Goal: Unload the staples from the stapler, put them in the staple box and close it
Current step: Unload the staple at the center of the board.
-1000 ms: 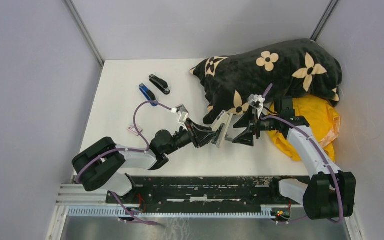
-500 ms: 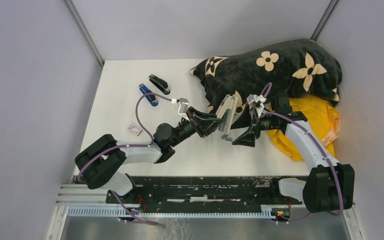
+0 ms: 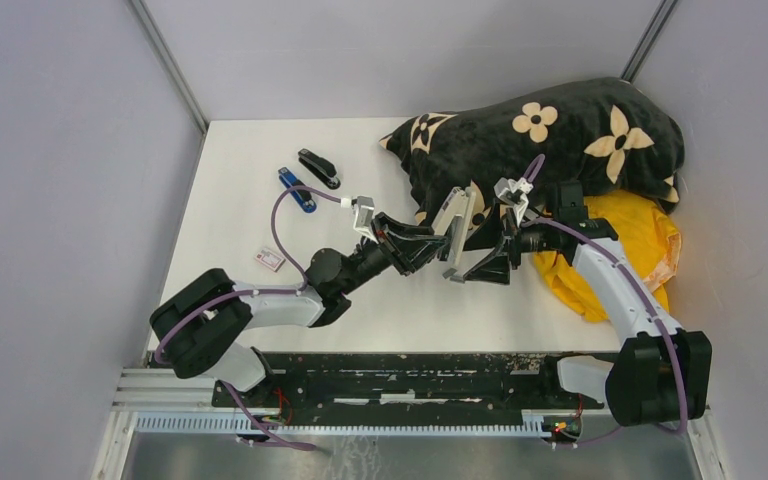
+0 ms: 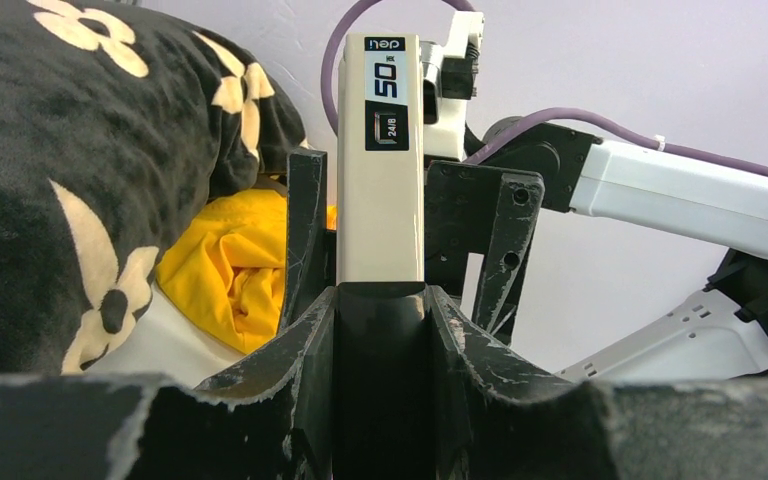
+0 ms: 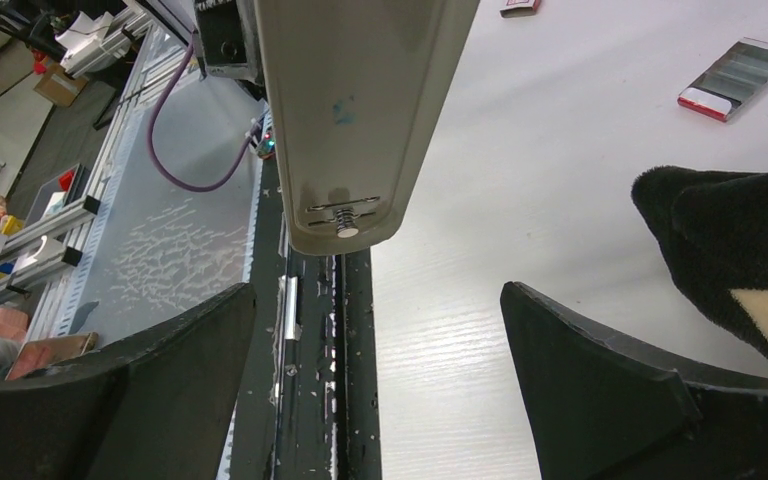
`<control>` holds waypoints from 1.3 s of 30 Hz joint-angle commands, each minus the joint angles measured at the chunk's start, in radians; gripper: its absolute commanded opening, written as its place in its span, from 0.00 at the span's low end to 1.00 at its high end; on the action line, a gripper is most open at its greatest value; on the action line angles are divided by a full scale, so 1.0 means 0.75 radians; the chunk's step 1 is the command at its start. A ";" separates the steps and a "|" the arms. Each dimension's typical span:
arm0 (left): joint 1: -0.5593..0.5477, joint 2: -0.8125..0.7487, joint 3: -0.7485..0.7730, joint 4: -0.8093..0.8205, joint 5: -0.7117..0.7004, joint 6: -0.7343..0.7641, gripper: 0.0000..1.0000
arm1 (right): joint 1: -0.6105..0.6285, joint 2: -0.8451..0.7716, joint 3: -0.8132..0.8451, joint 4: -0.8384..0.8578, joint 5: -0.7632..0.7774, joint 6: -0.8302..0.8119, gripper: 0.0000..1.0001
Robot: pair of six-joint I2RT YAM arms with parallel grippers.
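My left gripper [image 3: 428,246] is shut on a beige stapler [image 3: 456,232] and holds it off the table, tilted upright in front of the black blanket. In the left wrist view the stapler [image 4: 380,160] stands between my fingers [image 4: 290,340], gripped at its lower end by that gripper [image 4: 380,305]. My right gripper [image 3: 485,266] is open just right of the stapler. In the right wrist view the stapler's end [image 5: 360,120] hangs above the wide gap of that gripper [image 5: 380,360], not touching. No staples show.
A blue stapler [image 3: 296,189] and a black stapler [image 3: 318,168] lie at the back left. A small red-and-white box [image 3: 268,259] lies behind my left arm and shows in the right wrist view [image 5: 738,78]. A black flowered blanket [image 3: 550,140] and yellow cloth [image 3: 630,250] fill the right.
My left gripper raised the beige stapler and carried it back toward the blanket, standing it more upright. My right gripper shifted slightly back, staying open beside it.
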 commanded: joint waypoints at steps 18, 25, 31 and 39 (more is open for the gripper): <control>-0.033 0.042 0.052 0.284 0.025 -0.042 0.03 | 0.006 -0.003 0.049 0.026 -0.049 0.070 0.99; -0.047 0.087 0.076 0.301 0.033 -0.055 0.03 | 0.016 -0.009 0.061 0.063 -0.061 0.131 0.99; -0.049 0.113 0.092 0.323 0.033 -0.074 0.03 | 0.028 -0.015 0.094 -0.089 -0.102 -0.027 1.00; -0.062 0.188 0.128 0.378 0.040 -0.118 0.03 | 0.038 -0.002 0.114 -0.139 -0.105 -0.082 0.99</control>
